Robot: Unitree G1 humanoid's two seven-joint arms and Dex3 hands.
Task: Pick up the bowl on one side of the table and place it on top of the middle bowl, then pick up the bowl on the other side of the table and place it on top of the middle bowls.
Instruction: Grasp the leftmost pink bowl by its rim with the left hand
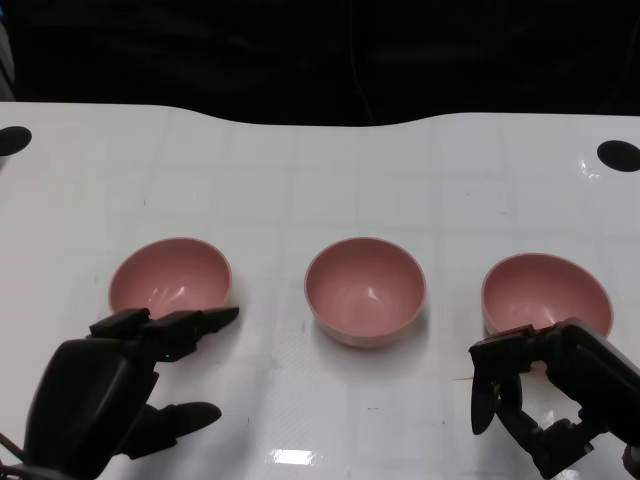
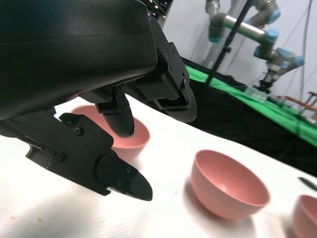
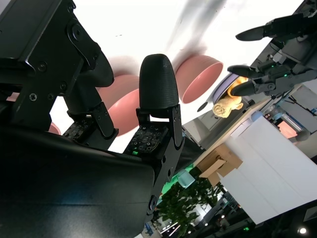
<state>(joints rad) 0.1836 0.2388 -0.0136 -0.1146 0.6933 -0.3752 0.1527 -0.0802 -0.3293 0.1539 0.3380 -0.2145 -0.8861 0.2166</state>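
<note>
With both hands empty and only the left fingers spread, I worry my left hand (image 1: 110, 385) fingers (image 1: 205, 322), just short of the left bowl (image 1: 170, 277), shove it along the worktop (image 1: 320, 180) instead of gripping.

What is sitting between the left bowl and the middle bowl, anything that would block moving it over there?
Nothing visible. The head view shows only bare white table between the left bowl and the middle bowl. The left hand has its fingers at that bowl's near rim, not in the path.

White table (image 1: 300, 170), grey-and-blue robot arm (image 2: 247, 22) behind green cloth (image 2: 233, 89).
</note>
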